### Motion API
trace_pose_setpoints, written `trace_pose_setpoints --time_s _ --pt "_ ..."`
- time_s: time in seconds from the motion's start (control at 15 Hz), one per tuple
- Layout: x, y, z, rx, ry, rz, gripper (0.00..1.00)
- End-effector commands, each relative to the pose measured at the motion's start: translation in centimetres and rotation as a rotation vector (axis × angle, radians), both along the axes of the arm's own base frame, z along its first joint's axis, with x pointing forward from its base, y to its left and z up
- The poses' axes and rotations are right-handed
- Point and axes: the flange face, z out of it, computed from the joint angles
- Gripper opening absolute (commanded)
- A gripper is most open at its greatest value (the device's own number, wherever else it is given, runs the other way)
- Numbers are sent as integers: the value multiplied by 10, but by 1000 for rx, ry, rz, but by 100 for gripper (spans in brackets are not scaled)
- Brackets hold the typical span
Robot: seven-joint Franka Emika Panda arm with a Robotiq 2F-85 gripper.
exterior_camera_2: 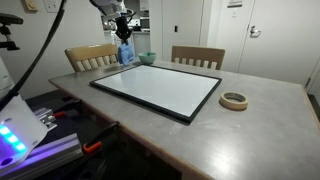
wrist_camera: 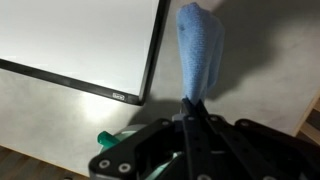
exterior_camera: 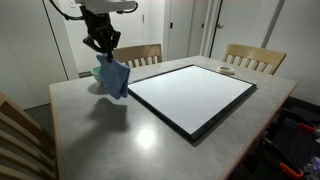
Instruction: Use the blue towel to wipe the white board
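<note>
The blue towel [exterior_camera: 113, 77] hangs from my gripper [exterior_camera: 103, 52], which is shut on its top edge and holds it above the grey table, just off the white board's [exterior_camera: 190, 95] corner. In an exterior view the towel [exterior_camera_2: 126, 53] hangs beyond the board's [exterior_camera_2: 160, 87] far left corner, under the gripper [exterior_camera_2: 122, 35]. In the wrist view the towel [wrist_camera: 198, 50] dangles from the closed fingertips [wrist_camera: 189, 103], beside the board's black frame [wrist_camera: 152, 60]; the white surface [wrist_camera: 70, 40] lies to the left.
A roll of tape [exterior_camera_2: 234, 100] lies on the table right of the board; it also shows at the far edge [exterior_camera: 227, 70]. Wooden chairs [exterior_camera: 252, 58] [exterior_camera_2: 92, 56] stand around the table. A green bowl [exterior_camera_2: 147, 58] sits beyond the board.
</note>
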Motion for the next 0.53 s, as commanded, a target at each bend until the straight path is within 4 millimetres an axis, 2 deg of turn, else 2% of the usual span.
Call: trace_pose_setpoints --time_s 0.0,0.2,0.47 --pt "-3 2 14 52 -33 20 1" --pt "3 -8 3 110 -41 -6 1" --pt "1 -32 -38 256 -15 -84 1"
